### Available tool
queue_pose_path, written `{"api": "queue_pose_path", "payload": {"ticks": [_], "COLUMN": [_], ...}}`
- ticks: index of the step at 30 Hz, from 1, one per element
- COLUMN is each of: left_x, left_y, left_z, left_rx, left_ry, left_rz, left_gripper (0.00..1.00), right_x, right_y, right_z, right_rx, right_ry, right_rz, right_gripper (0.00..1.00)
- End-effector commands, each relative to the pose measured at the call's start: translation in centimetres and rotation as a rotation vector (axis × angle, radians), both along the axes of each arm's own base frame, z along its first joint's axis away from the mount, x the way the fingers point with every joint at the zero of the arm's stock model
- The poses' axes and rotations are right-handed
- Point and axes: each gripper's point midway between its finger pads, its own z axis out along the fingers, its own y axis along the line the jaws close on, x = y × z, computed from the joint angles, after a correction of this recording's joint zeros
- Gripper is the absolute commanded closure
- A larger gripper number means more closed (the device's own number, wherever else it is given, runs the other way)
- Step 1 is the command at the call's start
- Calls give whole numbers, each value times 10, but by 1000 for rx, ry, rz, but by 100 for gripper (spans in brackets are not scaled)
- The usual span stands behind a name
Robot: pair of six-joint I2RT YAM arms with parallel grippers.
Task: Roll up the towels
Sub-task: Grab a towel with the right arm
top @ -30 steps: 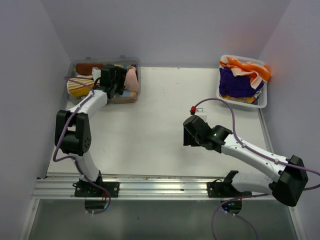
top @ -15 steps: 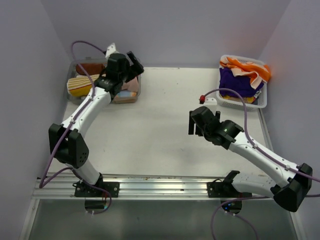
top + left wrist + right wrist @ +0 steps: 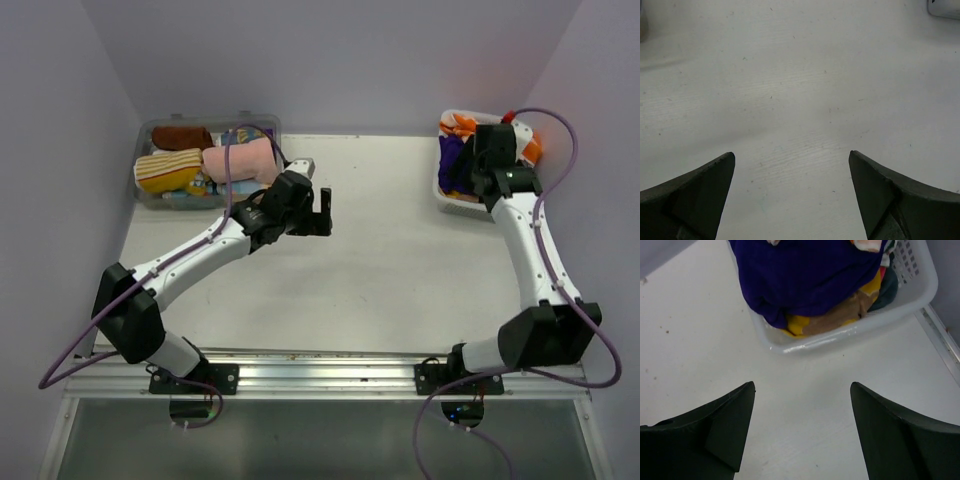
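Both stood open and empty — left fingers (image 3: pixel 695 195) over the counter (image 3: pixel 800 90), right fingers (image 3: pixel 730 425) just short of the basket (image 3: pixel 840 335) with the purple towel (image 3: pixel 805 275) heaped ahead — so a low dip might have caught the rim or dragged several towels out.

Left gripper (image 3: pixel 322 212) is out of the clear bin (image 3: pixel 165 199) now, hanging over the middle of the table (image 3: pixel 400 260). Right gripper (image 3: pixel 802 390) swings from there to the white basket (image 3: pixel 840 337).
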Motion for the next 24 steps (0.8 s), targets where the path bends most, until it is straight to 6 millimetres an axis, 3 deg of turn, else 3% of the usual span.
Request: {"api": "queue_pose_path", "payload": {"ticks": [1,4,6,8,9,10,16,21,23,24], "left_x": [-3,-7,-10,-14,-15,-16,-23,-28,-29,-29], "left_y": [8,13,12,8,8,8,9,11,10,10], "left_z": [16,13,14,16,15,16,11,5,2,0], "left_rx": [-8,25,17,-8,-11,-17,-19,-21,-22,-23], "left_ry": [-49,-32,-35,-40,-37,-36,-24,-13,-5,-2], "left_rz": [5,-10,-28,-55,-59,-64,-81,-86,-87,-91], "left_gripper": [0,0,0,1,1,0,1,1,1,1], "right_x": [47,78,96,110,117,122,150,166,172,175], "right_y": [-15,-49,-59,-70,-75,-80,-97,-100,-103,-104], "right_z": [26,26,12,16,2,6,-21,-19,-27,-20], "right_rx": [84,152,185,209,217,221,279,280,273,269], "right_ry": [-84,-100,-82,-105,-75,-91,-97,-155,-136,-144], "right_rz": [-23,-120,-144,-161,-175,-185,-223,-222,-227,-228], "right_gripper": [19,19,19,20,20,20,26,31,32,33]}}
